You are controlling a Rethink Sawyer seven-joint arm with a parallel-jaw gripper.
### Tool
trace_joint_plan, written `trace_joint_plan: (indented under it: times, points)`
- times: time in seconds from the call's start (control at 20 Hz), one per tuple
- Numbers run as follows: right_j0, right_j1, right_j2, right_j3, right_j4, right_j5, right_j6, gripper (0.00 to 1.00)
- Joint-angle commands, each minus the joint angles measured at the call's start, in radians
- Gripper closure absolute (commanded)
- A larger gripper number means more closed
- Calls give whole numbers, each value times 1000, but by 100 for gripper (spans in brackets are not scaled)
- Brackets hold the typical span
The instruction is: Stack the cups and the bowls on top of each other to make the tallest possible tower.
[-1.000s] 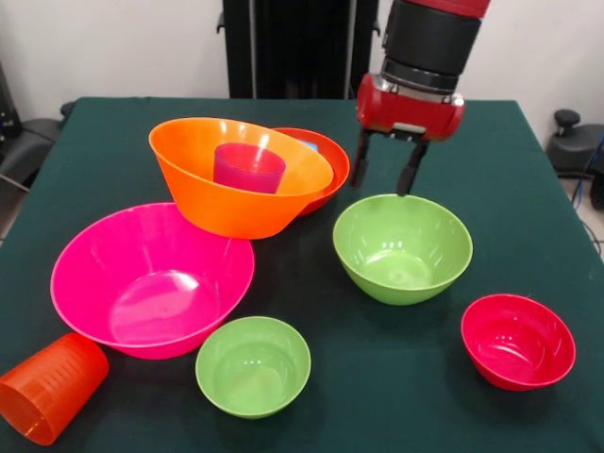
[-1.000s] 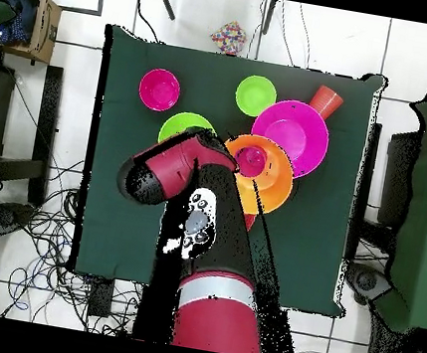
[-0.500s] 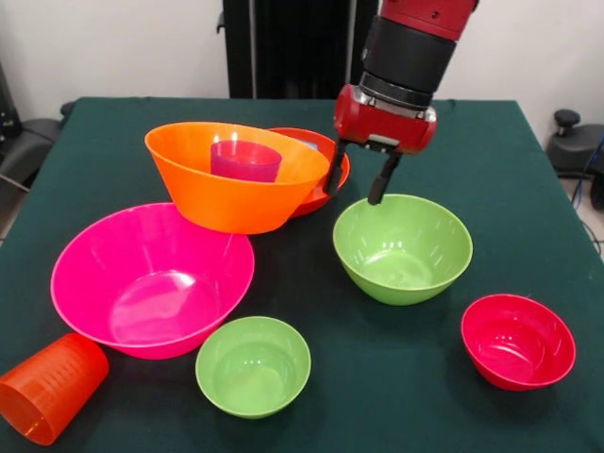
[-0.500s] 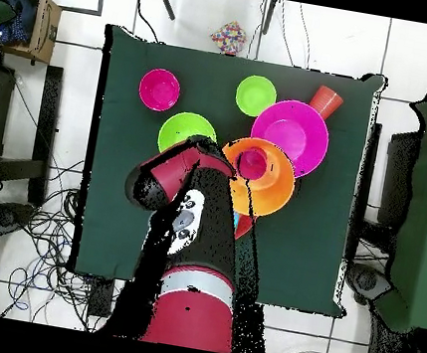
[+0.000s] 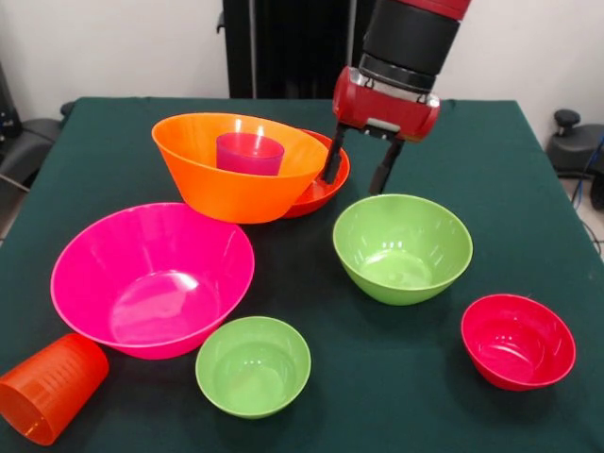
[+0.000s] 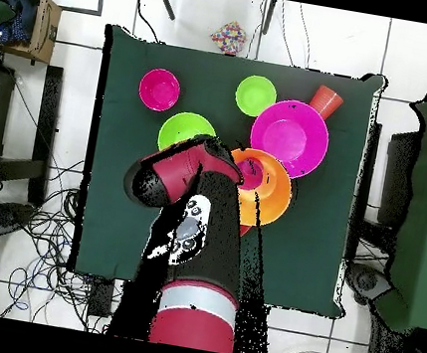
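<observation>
The tower is a large orange bowl resting in a shallow red-orange bowl, with a translucent purple cup standing inside the orange bowl. My gripper is open and empty, just right of the tower and behind the medium lime green bowl. Its left finger overlaps the red-orange bowl's rim; I cannot tell if it touches. The large pink bowl, small lime green bowl and small crimson bowl sit apart in front. An orange cup lies on its side. The red and blue cups are hidden.
In the overhead view my arm covers the gripper and part of the orange bowl. The green table has dark chairs on both sides. A cardboard box stands on the floor at one corner.
My gripper moved left and down to the tower's side, then rose slightly. The orange bowl, tilted before, now sits more level on the red-orange bowl.
</observation>
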State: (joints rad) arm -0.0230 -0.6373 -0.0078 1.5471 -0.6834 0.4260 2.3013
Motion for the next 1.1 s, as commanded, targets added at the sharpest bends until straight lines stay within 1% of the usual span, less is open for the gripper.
trace_joint_plan:
  times: [0.05, 0.35, 0.55, 0.9, 1.0, 1.1]
  points:
    - [3, -36, 44, -2, 81, 73, 42, 0]
    - [3, -56, 46, -2, 118, 97, 18, 0]
    - [24, -40, 37, -24, 134, 99, 34, 0]
    - [86, 39, -6, -70, 130, 31, 104, 0]
    - [87, 48, -1, -61, 149, -25, 132, 0]
    - [55, 47, 48, -30, 186, -90, 127, 0]
